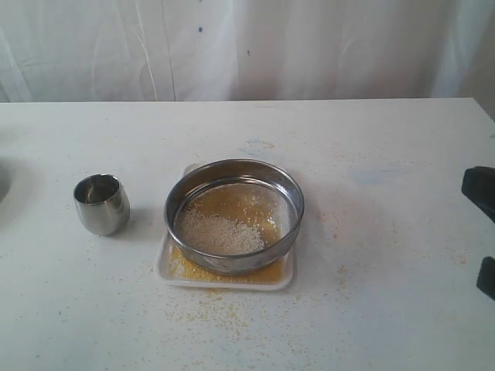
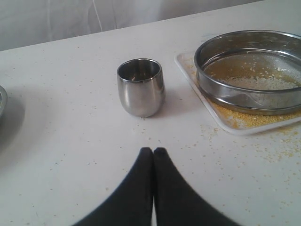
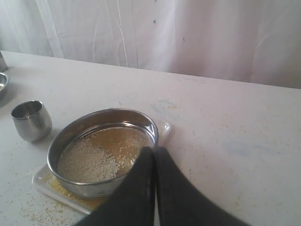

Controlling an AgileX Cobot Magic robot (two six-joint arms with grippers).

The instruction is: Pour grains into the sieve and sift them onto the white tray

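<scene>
The wide round steel sieve (image 1: 232, 263) sits on the flat square white tray (image 1: 224, 283). Pale sandy grains (image 1: 220, 232) lie inside it. The black left gripper (image 2: 153, 151) and black right gripper (image 3: 153, 150) are pinched tight, holding nothing.

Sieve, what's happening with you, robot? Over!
Left gripper, right gripper shut, empty. Sieve on white tray, grains inside and beneath. Steel cup apart, nothing blocking.

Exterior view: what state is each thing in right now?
sieve: upright, sitting on the white tray.
grains: pale heap in the sieve, yellow fines on the tray, some scattered on the table.
white tray: flat on the table, under the sieve.
steel cup: upright, apart from the tray, looks empty.
left gripper: shut, holding nothing.
right gripper: shut, holding nothing.
</scene>
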